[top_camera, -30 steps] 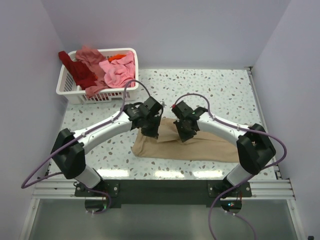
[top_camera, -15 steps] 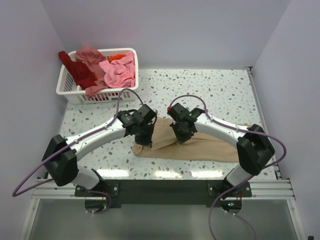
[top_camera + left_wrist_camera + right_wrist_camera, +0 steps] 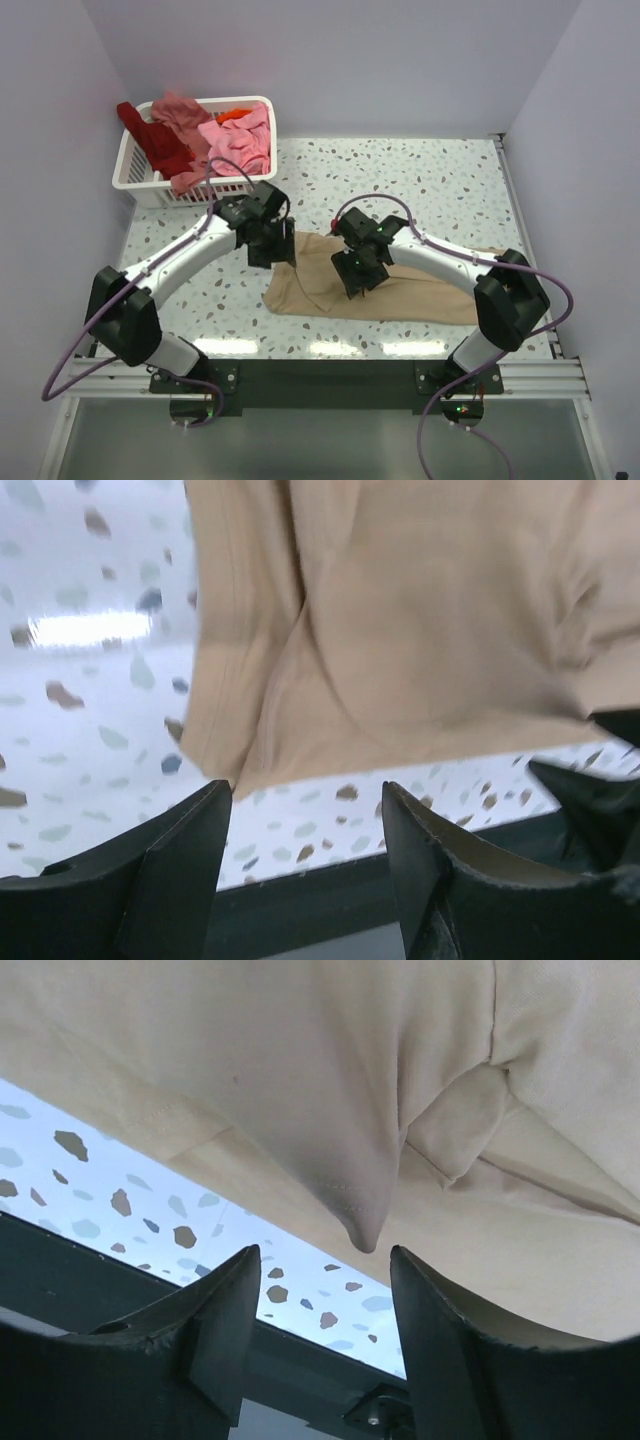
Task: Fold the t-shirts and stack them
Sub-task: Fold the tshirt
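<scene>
A second before, the two grippers had sat close together over the far left part of the large plain tan t-shirt [image 3: 425,300]. The left gripper [image 3: 270,250] had since drawn off toward the left. It hung over the shirt's far left corner, while the right gripper [image 3: 355,278] had come nearer the front edge. The cloth lay rumpled where they had been.

Both claws stood well parted with nothing between the fingers. In the left wrist view the left gripper [image 3: 305,810] was open above the bare speckled white table top [image 3: 430,180], with the tan shirt [image 3: 400,630] just beyond its tips. In the right wrist view the right gripper [image 3: 320,1270] gaped below a pointed, stitched fold of the shirt [image 3: 300,1080], which no finger touched.

There were two arms, one tan shirt on the table, and one white slatted plastic basket [image 3: 150,190] at the far left corner. The basket held a heap in four colours: dark red cloth [image 3: 160,148], salmon cloth [image 3: 180,110], light pink cloth [image 3: 240,142] and orange cloth [image 3: 236,114]. How many garments made up the heap could not be told.

The tan shirt lay near the front of the table between the arms. Its long axis ran left to right, its right end reaching the right arm's elbow. Which end was the collar could not be told.
</scene>
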Tool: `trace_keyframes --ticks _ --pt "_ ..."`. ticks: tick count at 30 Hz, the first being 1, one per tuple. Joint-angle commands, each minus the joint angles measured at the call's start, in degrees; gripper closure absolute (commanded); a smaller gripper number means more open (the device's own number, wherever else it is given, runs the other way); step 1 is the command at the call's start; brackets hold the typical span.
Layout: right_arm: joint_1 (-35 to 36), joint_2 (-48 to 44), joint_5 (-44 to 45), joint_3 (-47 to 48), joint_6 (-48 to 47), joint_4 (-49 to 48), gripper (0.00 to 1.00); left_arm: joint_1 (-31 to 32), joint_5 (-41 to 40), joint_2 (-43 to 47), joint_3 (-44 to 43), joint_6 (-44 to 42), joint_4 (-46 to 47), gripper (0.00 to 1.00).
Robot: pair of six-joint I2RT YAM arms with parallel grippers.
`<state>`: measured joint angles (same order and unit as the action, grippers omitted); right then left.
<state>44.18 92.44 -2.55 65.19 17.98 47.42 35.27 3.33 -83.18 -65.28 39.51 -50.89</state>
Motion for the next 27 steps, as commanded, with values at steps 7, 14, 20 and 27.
trace_keyframes --ticks 7,14,20,27 --pt "-12.78 -2.44 -1.41 6.27 2.5 -0.48 0.41 -1.96 0.98 -17.97 -20.59 -1.89 8.18 0.34" --pt "-17.81 -2.0 0.52 4.96 2.67 -2.84 0.41 -2.04 -4.39 -22.82 -20.87 -4.08 7.9 0.37" --pt "-24.66 -1.57 -0.18 -3.48 4.52 -8.04 0.41 -2.48 -2.47 -24.4 -16.12 -3.39 13.8 0.38" --pt "-32.58 0.1 0.96 -8.4 2.68 -11.21 0.41 -5.11 -4.64 -25.11 -11.28 -3.65 15.39 0.41"
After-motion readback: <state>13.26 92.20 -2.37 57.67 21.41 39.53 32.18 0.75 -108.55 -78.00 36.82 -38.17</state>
